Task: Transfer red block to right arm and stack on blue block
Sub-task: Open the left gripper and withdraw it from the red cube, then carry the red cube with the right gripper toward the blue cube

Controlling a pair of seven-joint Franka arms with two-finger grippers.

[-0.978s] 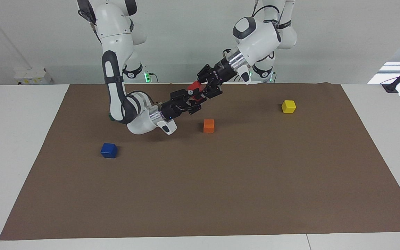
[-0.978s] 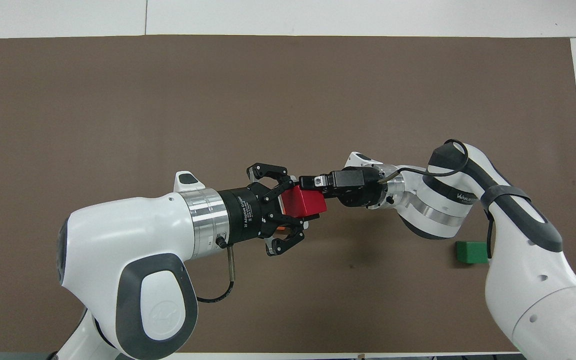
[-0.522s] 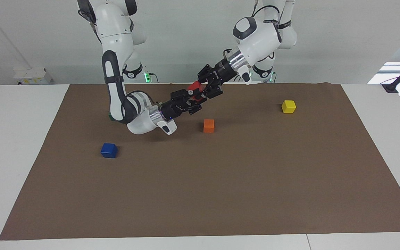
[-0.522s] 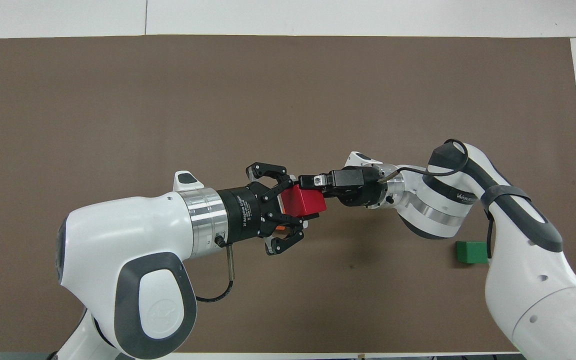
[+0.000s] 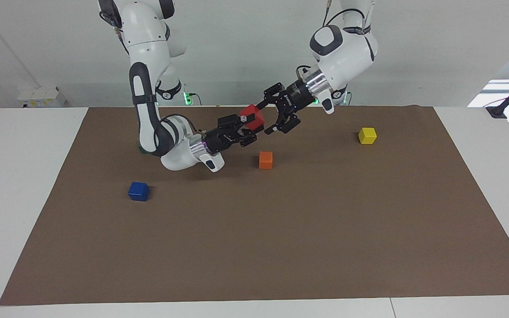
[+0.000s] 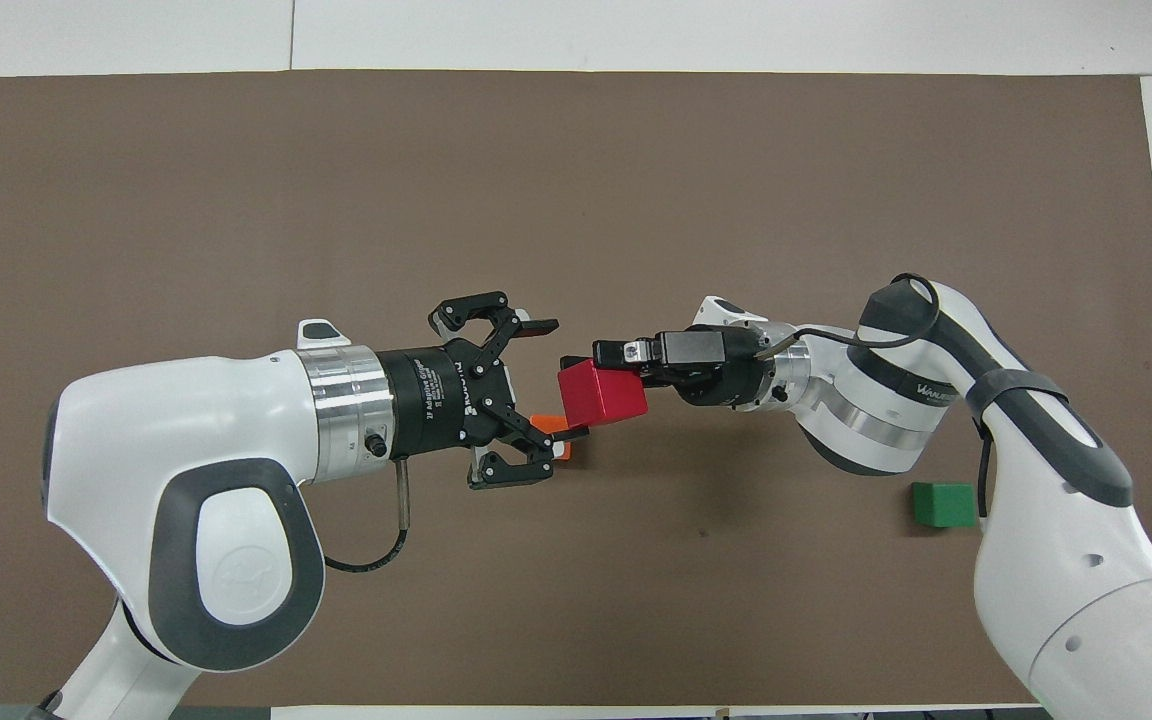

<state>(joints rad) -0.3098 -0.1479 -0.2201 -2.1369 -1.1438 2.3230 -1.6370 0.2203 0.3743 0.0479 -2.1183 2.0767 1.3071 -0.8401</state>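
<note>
The red block hangs in the air over the mat, above the orange cube. My right gripper is shut on it; in the overhead view the block sits at this gripper's tips. My left gripper is open and has let go of the block, its fingertips just beside it; the overhead view shows it spread wide. The blue block rests on the mat toward the right arm's end, farther from the robots than the right arm's elbow. It is hidden in the overhead view.
An orange cube lies on the brown mat under the grippers and partly shows in the overhead view. A yellow cube lies toward the left arm's end. A green cube sits by the right arm's elbow.
My left gripper has opened, released the red block and drawn back toward its own end of the table. The right gripper still holds the block in nearly the same place.
</note>
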